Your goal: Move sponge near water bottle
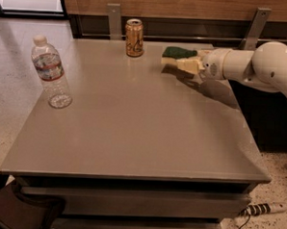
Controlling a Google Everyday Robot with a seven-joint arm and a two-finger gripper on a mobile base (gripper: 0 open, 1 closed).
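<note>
Water bottle (51, 74): upright, left edge of grey table (133, 135). Orange-gold can (134, 37): upright, far edge, centre. Sponge (173, 52): green top up, just right of can, far from bottle. Gripper (186, 60): reaching in from right, clamped on sponge.

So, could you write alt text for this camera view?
A white robot arm's gripper is at the green sponge near a grey table's far edge, right of an orange-gold drink can. A clear water bottle stands near the left edge.
</note>
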